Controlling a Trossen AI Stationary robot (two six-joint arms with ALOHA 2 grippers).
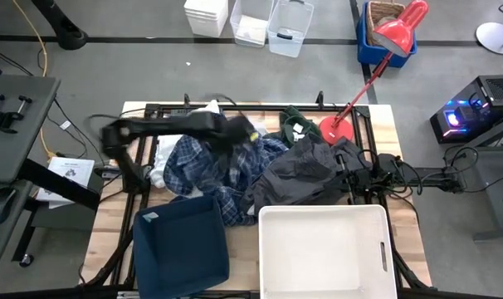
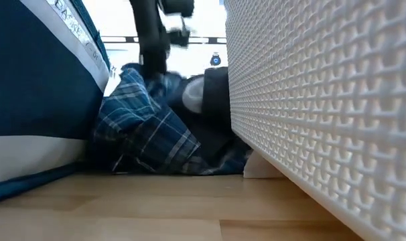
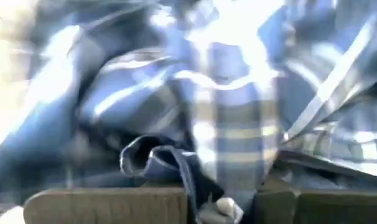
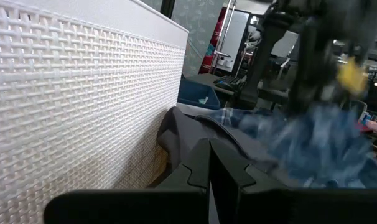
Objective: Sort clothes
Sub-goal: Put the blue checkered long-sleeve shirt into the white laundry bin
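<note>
The blue-and-white plaid shirt lies heaped mid-table, behind the navy fabric bin. My left gripper is over the shirt's far part and shut on its cloth. The dark grey jacket lies to the right of the shirt, and the dark green hoodie lies behind it. White cloth pieces lie at the far and left sides of the heap. My right gripper is shut and low at the jacket's right edge. I cannot tell whether it touches the jacket. My left gripper pinches a bunched fold of the plaid shirt between its two fingers, coming from above. The cloth rises to the fingers in a peak, and the rest of the shirt lies on the table and on the other clothes.
The white plastic bin stands at the near right, next to the navy bin. A red desk lamp's base stands on the far right of the table, by the hoodie. Bare wood shows along the left and right table edges.
</note>
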